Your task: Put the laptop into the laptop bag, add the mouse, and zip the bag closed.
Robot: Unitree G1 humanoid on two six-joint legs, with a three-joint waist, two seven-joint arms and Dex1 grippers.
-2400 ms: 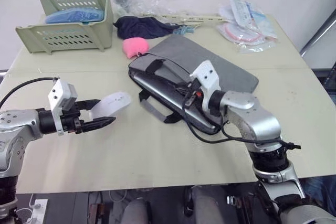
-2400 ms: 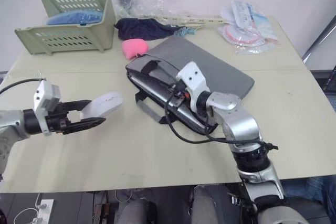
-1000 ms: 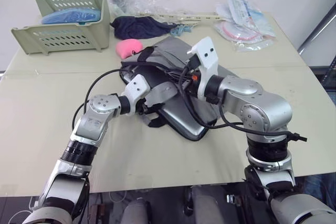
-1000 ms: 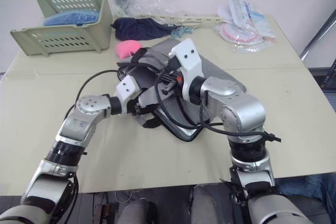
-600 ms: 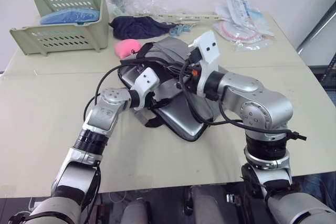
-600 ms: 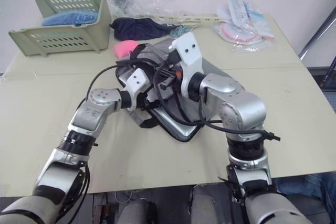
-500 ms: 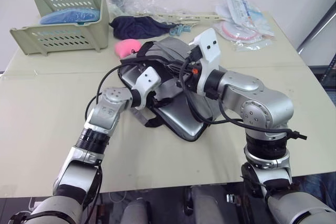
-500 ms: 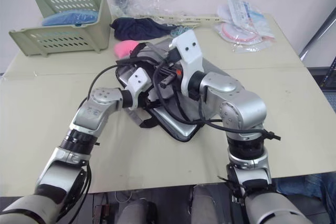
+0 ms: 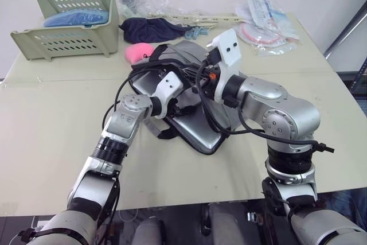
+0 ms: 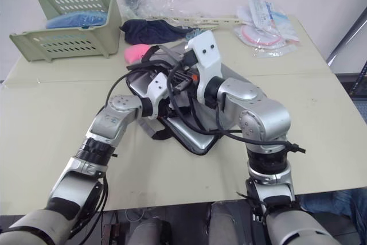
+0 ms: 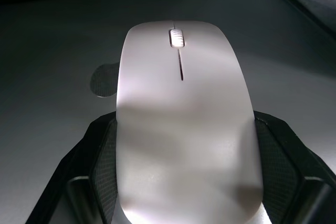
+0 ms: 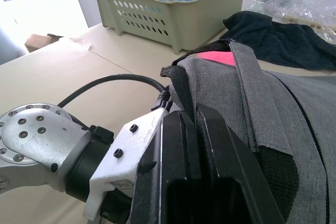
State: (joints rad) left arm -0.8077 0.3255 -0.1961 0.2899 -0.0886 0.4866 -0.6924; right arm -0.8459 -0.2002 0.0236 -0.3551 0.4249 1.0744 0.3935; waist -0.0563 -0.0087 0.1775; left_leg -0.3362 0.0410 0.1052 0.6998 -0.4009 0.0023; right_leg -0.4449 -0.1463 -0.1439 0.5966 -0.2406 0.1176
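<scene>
Left tool (image 11: pixel 184 182) clamping mouse (image 11: pixel 181 119) (white), apparently inside bag (image 9: pixel 195 55), above laptop (image 11: pixel 47 103).

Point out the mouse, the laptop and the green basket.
mouse (image 11: pixel 181 124), left wrist view, middle of its white top shell.
laptop (image 9: pixel 198 130), left eye view, bare silver corner sticking out of the bag.
green basket (image 9: pixel 63 41), left eye view, slotted front wall.

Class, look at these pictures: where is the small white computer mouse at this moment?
The small white oval computer mouse sits between the left tool's black fingers, just above the thin silver metal laptop inside the open grey fabric laptop bag.
</scene>
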